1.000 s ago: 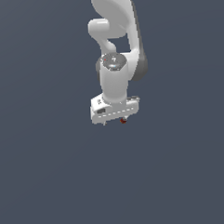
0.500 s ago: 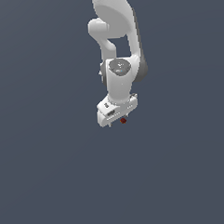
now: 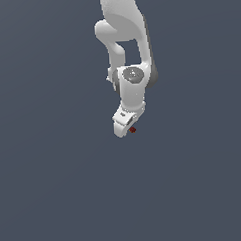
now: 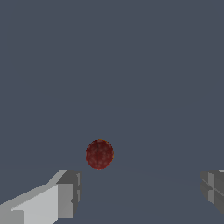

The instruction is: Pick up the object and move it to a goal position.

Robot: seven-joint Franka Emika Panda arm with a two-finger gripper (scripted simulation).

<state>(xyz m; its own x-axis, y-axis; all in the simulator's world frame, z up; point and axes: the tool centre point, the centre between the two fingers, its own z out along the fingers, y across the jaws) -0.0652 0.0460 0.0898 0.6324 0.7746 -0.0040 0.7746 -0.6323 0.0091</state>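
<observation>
The object (image 4: 99, 154) is a small, dark red, rounded lump with a speckled surface. In the wrist view it lies just beyond the tips of my gripper (image 4: 140, 186), off toward the left finger (image 4: 65, 192). The right finger (image 4: 213, 188) stands far apart from the left one, so the gripper is open, with nothing between the jaws. In the exterior view the object (image 3: 132, 130) is a tiny red speck right beside the lower edge of the white gripper (image 3: 126, 128), which hangs from the arm above it.
Around the arm and the object there is only uniform dark grey-blue ground (image 3: 56, 186). No other objects, containers or edges show in either view.
The hand has turned about its own axis and now looks narrower, and it sits slightly lower. The red object has stayed about where it was.
</observation>
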